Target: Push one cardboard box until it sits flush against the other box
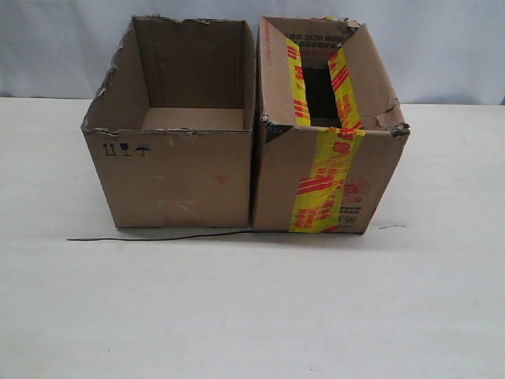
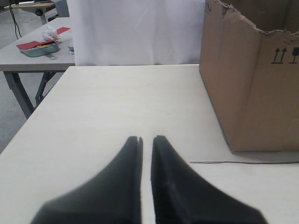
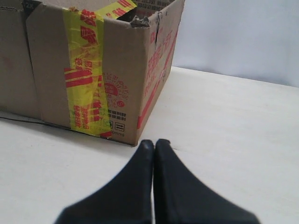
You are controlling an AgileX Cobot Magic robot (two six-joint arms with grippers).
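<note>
The taped cardboard box [image 1: 327, 150], brown with yellow-and-red tape and red print, stands on the right with its left wall touching the plain box [image 1: 177, 134], which has a ragged rim and small black symbols. Neither gripper shows in the exterior view. In the left wrist view my left gripper [image 2: 146, 138] is shut and empty, hovering over bare table well short of the plain box [image 2: 252, 79]. My right gripper [image 3: 155, 142] is shut with nothing in it, well short of the taped box [image 3: 93, 70].
A thin black wire [image 1: 158, 237] lies on the white table [image 1: 252, 316] along the boxes' front edges. A white backdrop stands behind the boxes. Off the table's left edge stands a grey side table [image 2: 28, 58] with a teal tray.
</note>
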